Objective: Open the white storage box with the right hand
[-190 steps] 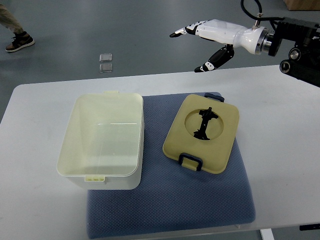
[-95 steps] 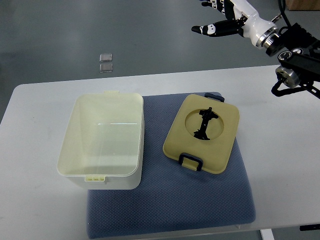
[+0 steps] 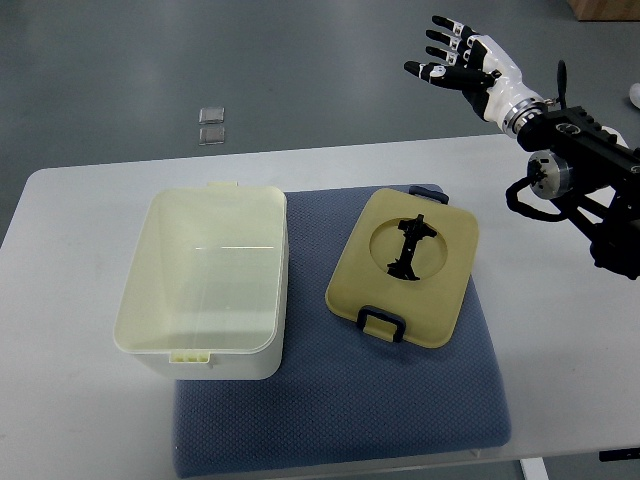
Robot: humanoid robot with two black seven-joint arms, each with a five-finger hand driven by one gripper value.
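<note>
The white storage box (image 3: 205,285) stands open and empty on the left part of the blue mat (image 3: 400,390). Its tan lid (image 3: 405,267) lies flat on the mat to the right of the box, top side up, with a dark handle at its near edge. My right hand (image 3: 455,58) is raised beyond the table's far right edge, well above and behind the lid, fingers spread and holding nothing. Its black forearm (image 3: 580,165) comes in from the right edge. The left arm does not show.
The white table (image 3: 70,420) carries the mat and box. Two small clear squares (image 3: 211,125) lie on the grey floor behind the table. A cardboard corner (image 3: 610,8) shows at the top right.
My right hand has swung from a low sideways pose over the far table edge to a raised, palm-turned pose farther right. The box and lid have not moved.
</note>
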